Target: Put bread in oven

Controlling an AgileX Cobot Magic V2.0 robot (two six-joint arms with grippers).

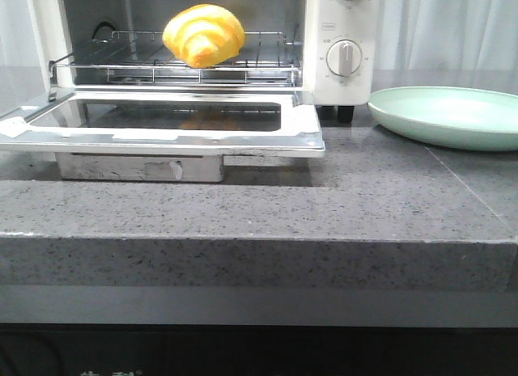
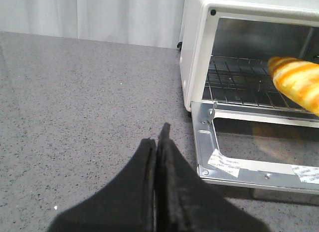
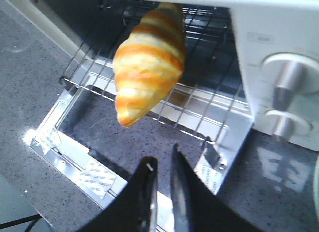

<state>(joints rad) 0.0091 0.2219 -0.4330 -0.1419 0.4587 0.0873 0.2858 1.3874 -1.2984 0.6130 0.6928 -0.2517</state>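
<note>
The bread [image 1: 204, 35], a golden bun with orange-brown stripes, lies on the wire rack [image 1: 129, 65] inside the white oven [image 1: 340, 28], whose drop-down door [image 1: 301, 127] lies open and flat. The bread also shows in the left wrist view [image 2: 299, 85] and the right wrist view [image 3: 149, 62]. My left gripper [image 2: 158, 134] is shut and empty above the counter, beside the door's corner. My right gripper [image 3: 162, 159] hovers over the open door, in front of the bread and apart from it, its jaws a narrow gap apart and empty. Neither gripper shows in the front view.
A pale green plate [image 1: 453, 117] sits on the grey speckled counter [image 1: 364, 198] to the right of the oven. The oven's dial knobs [image 1: 344, 59] face forward. The open door overhangs a silver metal block on the counter. A pale curtain hangs behind.
</note>
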